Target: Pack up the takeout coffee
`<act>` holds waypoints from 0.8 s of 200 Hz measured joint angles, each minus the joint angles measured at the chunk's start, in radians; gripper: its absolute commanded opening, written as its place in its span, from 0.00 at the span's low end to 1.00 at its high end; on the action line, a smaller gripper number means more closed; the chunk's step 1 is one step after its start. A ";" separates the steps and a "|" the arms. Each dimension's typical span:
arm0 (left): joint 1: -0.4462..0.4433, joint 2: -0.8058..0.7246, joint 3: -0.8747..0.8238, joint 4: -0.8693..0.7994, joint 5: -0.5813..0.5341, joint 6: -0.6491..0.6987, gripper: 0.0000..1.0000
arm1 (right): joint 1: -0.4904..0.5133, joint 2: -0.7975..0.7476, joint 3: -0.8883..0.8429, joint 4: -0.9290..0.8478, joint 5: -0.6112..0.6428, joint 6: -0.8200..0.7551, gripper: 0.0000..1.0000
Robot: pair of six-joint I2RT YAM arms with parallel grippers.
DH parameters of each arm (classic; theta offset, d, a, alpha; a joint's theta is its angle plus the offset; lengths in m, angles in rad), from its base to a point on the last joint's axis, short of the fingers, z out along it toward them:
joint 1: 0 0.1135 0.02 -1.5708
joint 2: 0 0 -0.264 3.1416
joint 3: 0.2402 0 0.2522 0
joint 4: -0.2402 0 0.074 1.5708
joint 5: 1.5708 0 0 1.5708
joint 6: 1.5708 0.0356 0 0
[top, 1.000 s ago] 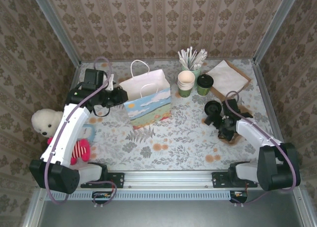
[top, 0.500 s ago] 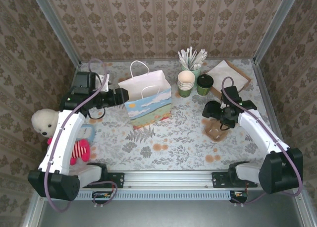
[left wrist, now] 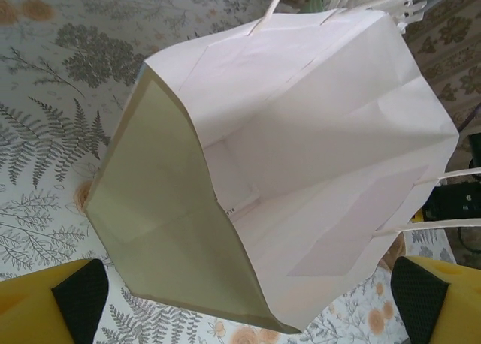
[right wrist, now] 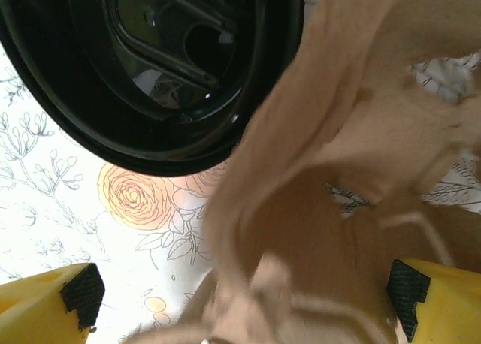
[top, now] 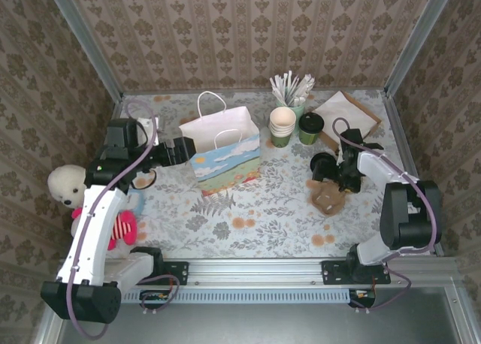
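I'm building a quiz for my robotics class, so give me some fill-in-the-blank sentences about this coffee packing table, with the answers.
1. Seen from the left wrist, the paper bag is ___ inside.
2. The takeout coffee has a ___ lid.
3. In the top view, the stack of lidless cups stands just ___ of the takeout coffee.
4. The jaws of the left gripper and the right gripper are both ___.

Missing words: empty; black; left; open.
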 measured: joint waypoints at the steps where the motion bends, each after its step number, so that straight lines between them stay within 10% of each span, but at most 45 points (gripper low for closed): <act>1: 0.001 -0.002 -0.002 0.002 0.000 -0.002 1.00 | 0.001 0.000 0.000 0.000 -0.002 0.001 1.00; 94: 0.003 -0.004 -0.050 0.072 -0.003 -0.042 1.00 | 0.230 -0.252 -0.206 0.047 -0.154 0.419 1.00; 160: 0.002 0.008 -0.050 0.076 -0.002 -0.045 1.00 | 0.309 -0.231 -0.108 -0.030 -0.153 0.249 0.91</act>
